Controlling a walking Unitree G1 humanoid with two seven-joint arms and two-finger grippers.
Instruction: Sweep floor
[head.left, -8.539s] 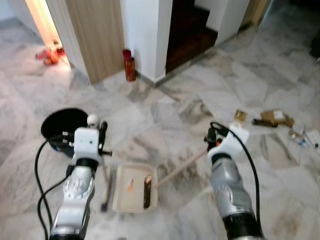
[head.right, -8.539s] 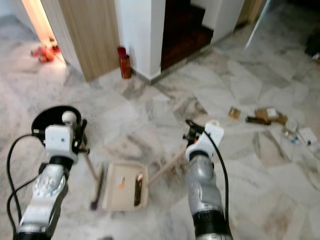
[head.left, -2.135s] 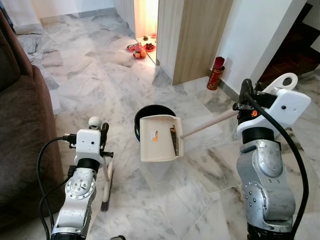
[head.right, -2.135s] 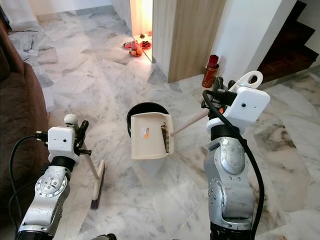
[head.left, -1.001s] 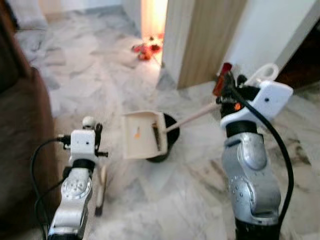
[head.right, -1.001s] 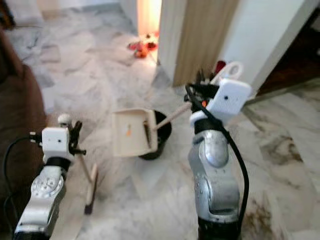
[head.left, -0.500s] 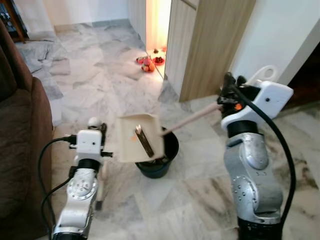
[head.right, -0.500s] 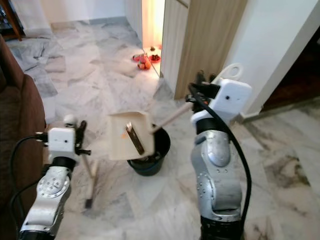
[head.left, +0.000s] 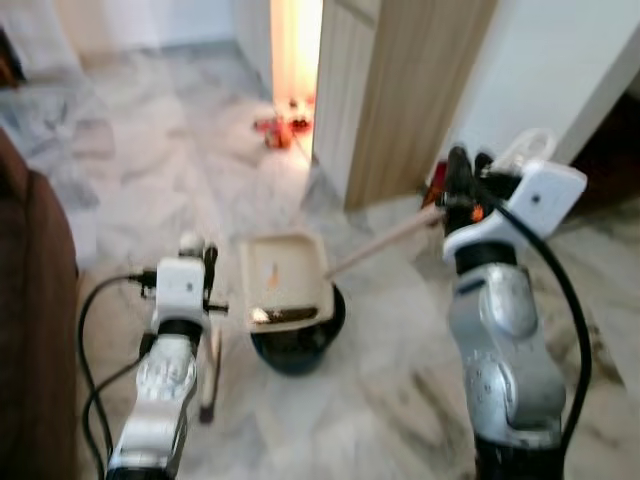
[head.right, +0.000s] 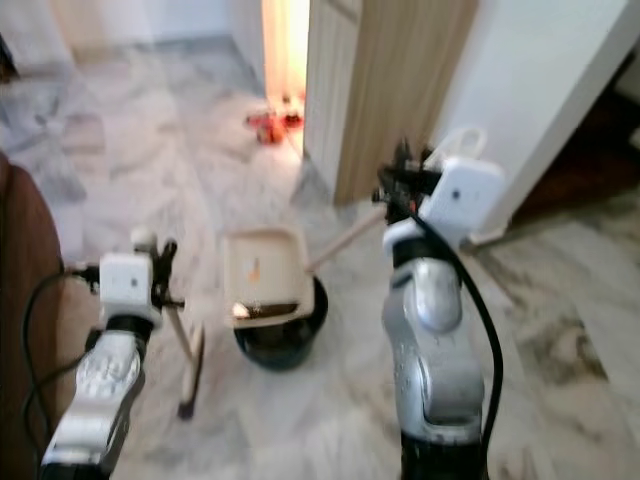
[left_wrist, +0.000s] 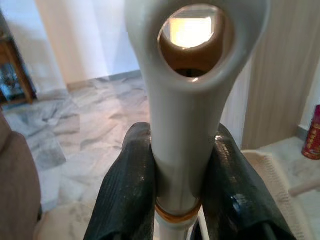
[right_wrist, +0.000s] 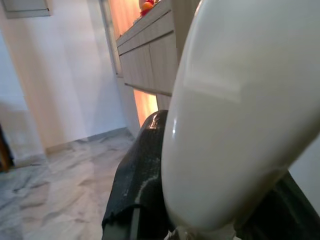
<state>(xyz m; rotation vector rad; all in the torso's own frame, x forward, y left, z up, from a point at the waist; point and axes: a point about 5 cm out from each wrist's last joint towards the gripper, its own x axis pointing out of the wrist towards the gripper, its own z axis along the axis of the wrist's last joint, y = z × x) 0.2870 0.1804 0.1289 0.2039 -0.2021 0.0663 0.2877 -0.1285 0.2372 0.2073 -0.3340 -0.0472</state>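
Right gripper (head.left: 452, 178): fingers clamped on the dustpan (head.left: 283, 281) handle, pan held forward over a black bin (head.left: 296, 345). Left gripper (left_wrist: 181, 165): fingers (left_wrist: 129, 185) pinching the broom (head.left: 209, 375) handle between them, brush end on the floor below.

No legible text, brand, number or sign appears anywhere. The cream plastic dustpan (head.left: 284, 290) carries a small orange mark on its inner face, too blurred to read as lettering. The red cylindrical canister (left_wrist: 312, 139) by the wooden panel shows no readable label at this sharpness.
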